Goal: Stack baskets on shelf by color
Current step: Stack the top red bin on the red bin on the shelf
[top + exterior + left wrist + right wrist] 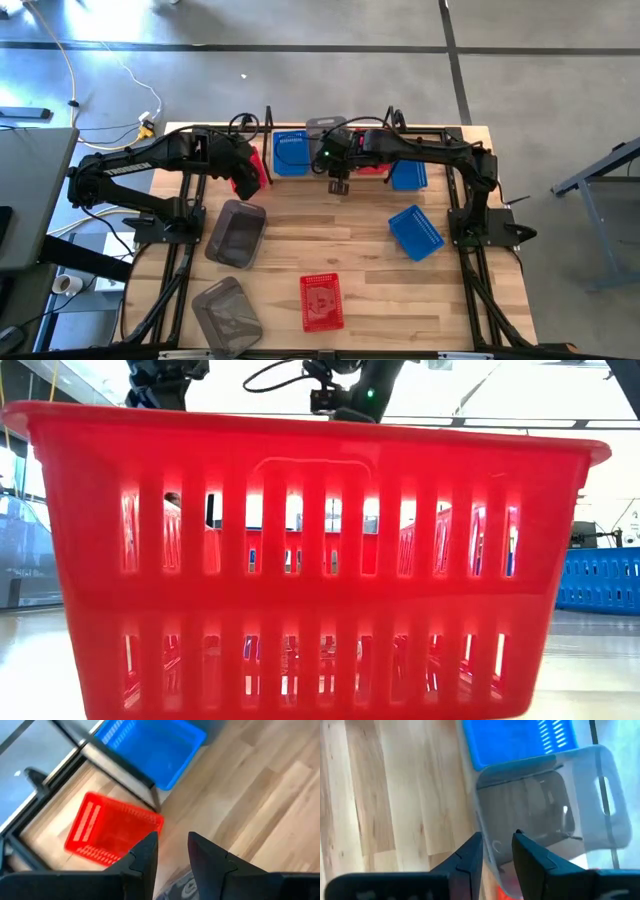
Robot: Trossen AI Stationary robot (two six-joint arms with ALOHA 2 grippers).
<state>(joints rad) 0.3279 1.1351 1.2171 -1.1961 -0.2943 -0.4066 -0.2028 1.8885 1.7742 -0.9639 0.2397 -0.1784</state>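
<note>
With both my grippers [338,186] narrow and empty over the black wire shelf [270,118] at the tabletop's far edge, several slotted plastic baskets sit there while four wait loose, including the red one [322,301].

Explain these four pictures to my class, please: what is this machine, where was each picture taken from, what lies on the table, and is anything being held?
It is a robot with two dark arms at a wooden table, each ending in a two-finger pincer. One picture looks straight down. One sits at table height, almost filled by a red basket close to the lens. The other two come from cameras on each wrist.

At the far edge stands a low black shelf holding two blue baskets, two red ones and a grey basket. Loose on the table lie two more grey baskets, a red one and a blue one.

The left pincer hovers above a red basket on the shelf; the right pincer hovers at the grey one's rim. Both show a gap and hold nothing.
</note>
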